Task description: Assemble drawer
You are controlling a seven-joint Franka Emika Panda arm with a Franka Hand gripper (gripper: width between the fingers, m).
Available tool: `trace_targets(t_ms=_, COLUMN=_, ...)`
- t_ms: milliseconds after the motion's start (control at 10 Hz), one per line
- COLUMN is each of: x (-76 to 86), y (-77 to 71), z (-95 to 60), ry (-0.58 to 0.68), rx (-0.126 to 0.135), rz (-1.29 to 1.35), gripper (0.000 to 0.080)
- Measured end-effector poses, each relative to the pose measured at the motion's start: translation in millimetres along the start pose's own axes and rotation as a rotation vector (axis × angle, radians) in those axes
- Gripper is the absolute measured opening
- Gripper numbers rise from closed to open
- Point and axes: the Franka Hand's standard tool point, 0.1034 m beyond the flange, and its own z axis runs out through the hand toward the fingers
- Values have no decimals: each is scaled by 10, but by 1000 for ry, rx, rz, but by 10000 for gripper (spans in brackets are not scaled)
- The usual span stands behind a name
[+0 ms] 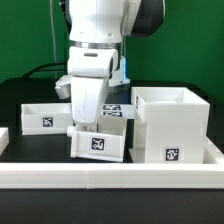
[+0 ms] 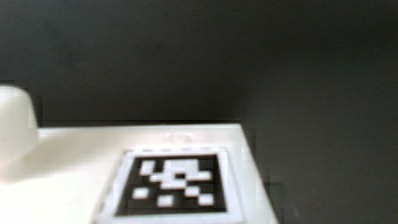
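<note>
The tool (image 1: 88, 128) looks clenched on the rear wall of a shallow white plastic tray (image 1: 100, 144). That tray hangs tilted at the lower middle of the exterior view, long side across the frame, with the tall white plastic box casing (image 1: 170, 125) just beside it at the exterior view's right, open side up. A second white tray (image 1: 45, 115) rests on the black desk (image 1: 38, 150) at middle left; the grip itself is hard to make out, the wrist view giving only a blurred tag (image 2: 175, 182) and one pale finger (image 2: 15, 120).
</note>
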Motion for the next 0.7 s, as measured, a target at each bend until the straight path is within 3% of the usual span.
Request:
trace_targets(t_ms=400, x=92, y=186, z=47, ry=4, rx=-10, rz=-15, gripper=41)
trace_targets(t_ms=700, x=92, y=205, z=64, ry=4, rx=-6, rz=-13, gripper=41)
